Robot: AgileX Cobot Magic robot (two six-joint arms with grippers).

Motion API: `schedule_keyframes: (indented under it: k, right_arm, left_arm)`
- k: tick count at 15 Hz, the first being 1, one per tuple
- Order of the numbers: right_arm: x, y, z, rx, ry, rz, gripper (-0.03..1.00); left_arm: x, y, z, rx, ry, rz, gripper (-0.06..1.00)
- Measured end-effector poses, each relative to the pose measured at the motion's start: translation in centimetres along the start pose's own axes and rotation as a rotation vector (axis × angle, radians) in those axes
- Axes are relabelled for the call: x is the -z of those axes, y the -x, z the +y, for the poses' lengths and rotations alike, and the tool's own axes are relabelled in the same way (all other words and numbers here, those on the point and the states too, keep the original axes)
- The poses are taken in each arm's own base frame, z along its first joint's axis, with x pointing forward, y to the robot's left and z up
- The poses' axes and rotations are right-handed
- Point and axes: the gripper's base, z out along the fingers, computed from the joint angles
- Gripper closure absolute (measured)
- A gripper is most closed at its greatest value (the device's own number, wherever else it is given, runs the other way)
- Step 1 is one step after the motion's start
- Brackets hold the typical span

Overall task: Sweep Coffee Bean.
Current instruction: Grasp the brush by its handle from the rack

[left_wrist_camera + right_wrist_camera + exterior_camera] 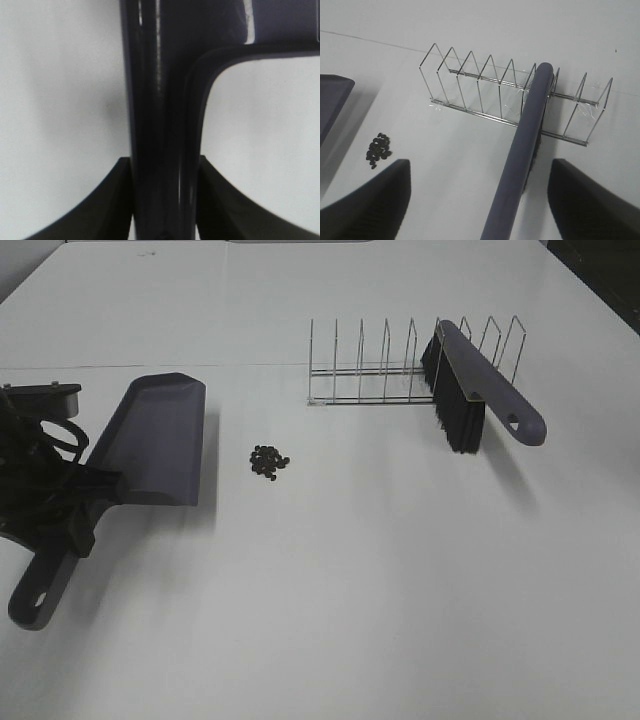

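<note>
We're looking at a dustpan (160, 440) in smooth grey-purple plastic, and up close its handle shines glossy, with bright streaks running along it. The brush (490, 380) has the same smooth plastic back, with dense matt black bristles (458, 420) under it. The rack (385, 370) is thin, shiny metal wire. The beans (268, 461) look dark and dull. The table (380, 590) is smooth, matt white.

Table (400, 620): near half open for passage; obstructions: dustpan (160, 440) at left, coffee bean pile (269, 461) near it, wire rack (360, 373) far right with brush (487, 377) leaning in it.
</note>
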Motion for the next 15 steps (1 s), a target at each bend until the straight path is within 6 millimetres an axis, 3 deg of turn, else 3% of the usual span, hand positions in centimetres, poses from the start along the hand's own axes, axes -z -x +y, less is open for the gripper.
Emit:
schedule_keyframes:
  k: [3,4,6,11,15]
  right_arm:
    - [-3.9,2.2,0.7,0.073,-0.055,0.105,0.32]
    - [-6.5,3.1,1.8,0.102,-0.125,0.172,0.32]
    - [-8.1,3.7,2.2,0.101,-0.141,0.210,0.32]
    - [-15.2,3.2,1.0,0.017,-0.132,0.405,0.35]
    - [-18.9,2.2,-0.5,0.017,-0.199,0.465,0.36]
  left_arm:
    - [0.0,0.0,0.0,-0.001,0.001,0.000,0.60]
    - [0.0,0.0,0.0,-0.001,0.001,0.000,0.60]
    - [0.0,0.0,0.0,-0.001,0.000,-0.001,0.60]
    - [0.0,0.2,0.0,-0.001,-0.002,-0.022,0.60]
    - [0.0,0.2,0.0,-0.001,-0.002,-0.023,0.60]
